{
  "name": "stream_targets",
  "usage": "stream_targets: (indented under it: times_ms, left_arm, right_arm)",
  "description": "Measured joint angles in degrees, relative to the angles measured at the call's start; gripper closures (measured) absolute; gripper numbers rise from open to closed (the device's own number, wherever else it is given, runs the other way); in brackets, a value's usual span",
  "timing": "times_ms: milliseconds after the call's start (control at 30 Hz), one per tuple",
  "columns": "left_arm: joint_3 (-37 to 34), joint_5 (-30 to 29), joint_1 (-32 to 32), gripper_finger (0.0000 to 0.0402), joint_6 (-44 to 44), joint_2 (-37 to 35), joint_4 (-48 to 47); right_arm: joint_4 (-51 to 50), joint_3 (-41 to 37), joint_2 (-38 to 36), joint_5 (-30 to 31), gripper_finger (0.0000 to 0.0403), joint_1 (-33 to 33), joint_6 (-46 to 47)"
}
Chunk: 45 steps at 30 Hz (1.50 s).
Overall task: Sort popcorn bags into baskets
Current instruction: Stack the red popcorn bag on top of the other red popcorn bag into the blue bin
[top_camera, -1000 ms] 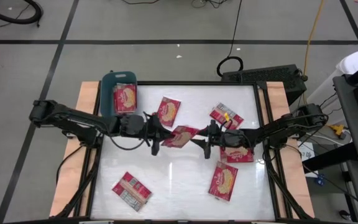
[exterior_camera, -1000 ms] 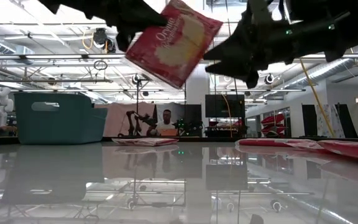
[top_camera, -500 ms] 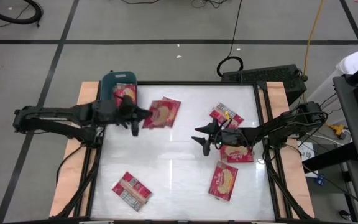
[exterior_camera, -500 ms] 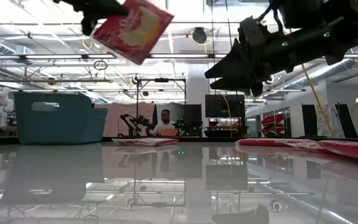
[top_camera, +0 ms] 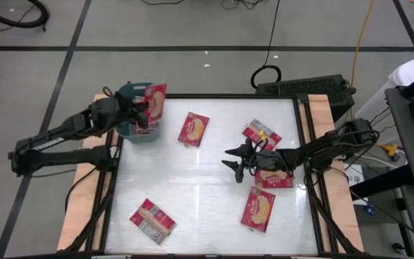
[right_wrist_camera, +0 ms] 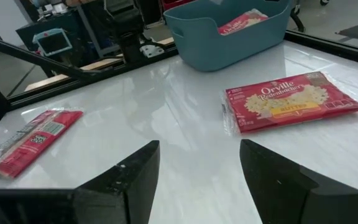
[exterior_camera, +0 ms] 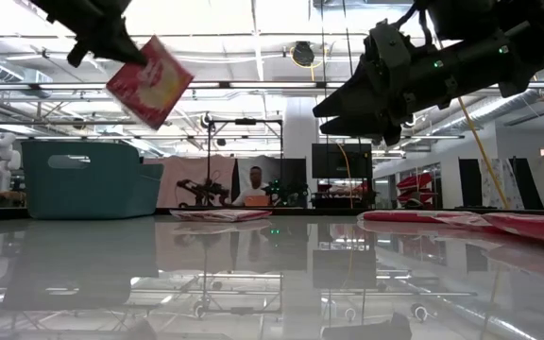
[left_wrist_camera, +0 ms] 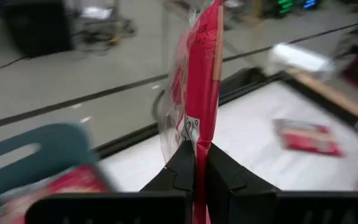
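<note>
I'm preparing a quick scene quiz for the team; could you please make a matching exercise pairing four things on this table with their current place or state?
Things:
1. held popcorn bag
2. teal basket
3. right gripper
4. label-up bag

Places or states:
A. fingers open, empty, above the table's middle
B. lying flat near the table's front left
C. pinched by the left gripper over the basket
D. at the table's far left corner, one bag inside

Pairs: 1-C, 2-D, 3-A, 4-B

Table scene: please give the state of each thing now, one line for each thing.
left gripper: shut on held popcorn bag, over the basket.
held popcorn bag: lifted in the air, tilted.
basket: holds at least one bag.
right gripper: open, empty, above the table middle.
loose popcorn bags: lying flat on the table.
</note>
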Motion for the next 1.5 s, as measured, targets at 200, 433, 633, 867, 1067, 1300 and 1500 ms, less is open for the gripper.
stream_targets:
  times_ms: [200, 433, 633, 867, 1067, 1300, 1500]
  left_arm:
    - [0.0, 0.6, 9.8, 0.0381, 0.4, 1.0, -6.1]
    - [0.0, 5.2, 16.3, 0.0373, -0.7, 3.4, -7.5]
    - [-1.3, 5.4, 20.5, 0.0388, -2.0, 7.9, -7.7]
    - [-4.5, 6.8, 23.0, 0.0349, -6.7, 12.3, -5.4]
    - [-4.7, 5.2, 25.0, 0.0322, -5.3, 13.7, -5.6]
    - [-4.3, 6.6, 25.9, 0.0293, -2.5, 13.4, -5.9]
    - [0.7, 9.4, 24.7, 0.0255, 1.9, 13.0, -7.0]
  right_arm:
    - [0.0, 0.0, 0.0, 0.0, 0.0189, 0.6, 0.0]
    - [0.0, 0.0, 0.0, -0.1, 0.0190, 1.4, 0.0]
    - [0.0, 0.0, 0.0, 0.0, 0.0190, 1.8, 0.0]
    - [0.0, 0.0, 0.0, -0.2, 0.0190, 1.8, 1.5]
    - [-0.1, 0.0, 0.0, -0.2, 0.0190, 1.9, 1.1]
    - [-2.9, 0.0, 0.0, -0.1, 0.0190, 1.9, 1.0]
    - [-6.5, 0.0, 0.0, -0.1, 0.0190, 1.9, 2.8]
